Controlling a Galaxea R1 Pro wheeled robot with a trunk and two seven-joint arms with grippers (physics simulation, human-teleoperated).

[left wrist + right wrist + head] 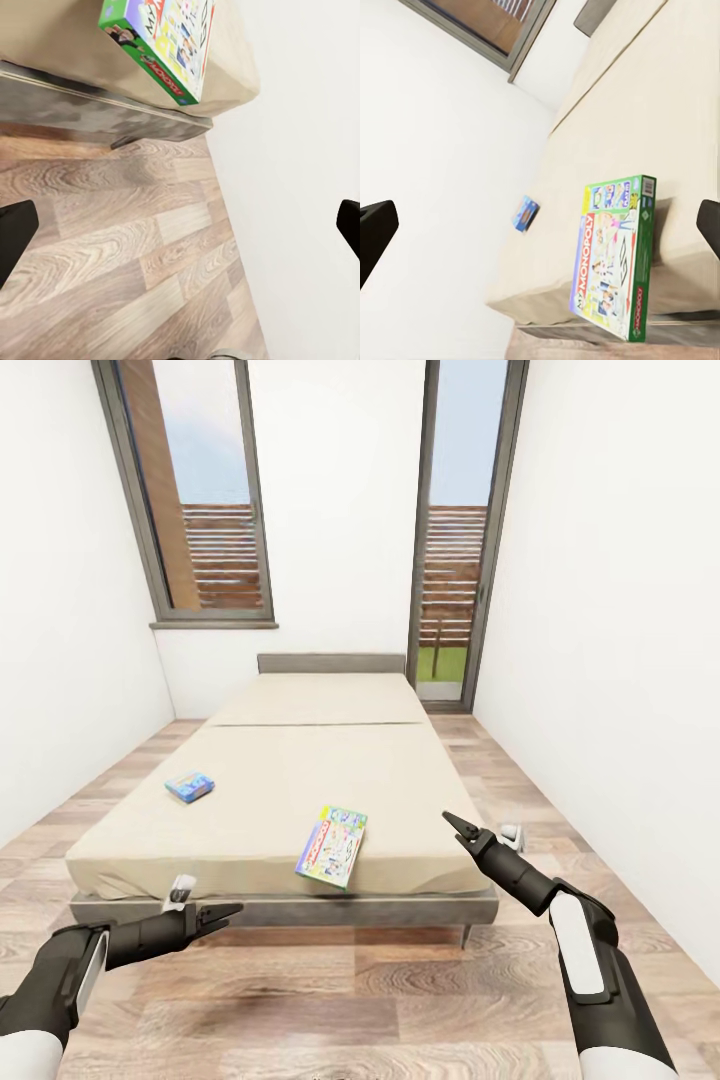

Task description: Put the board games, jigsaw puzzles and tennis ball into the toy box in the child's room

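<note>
left claw (222,913) fingers apart, empty, low at the bed's foot | right claw (458,827) apart too, empty, beside the mattress corner | Monopoly box (332,845) overhangs the near edge of the bed (300,760) | light-blue game (190,787) lies further in, leftward | judged: neither bed game collected yet.
</note>
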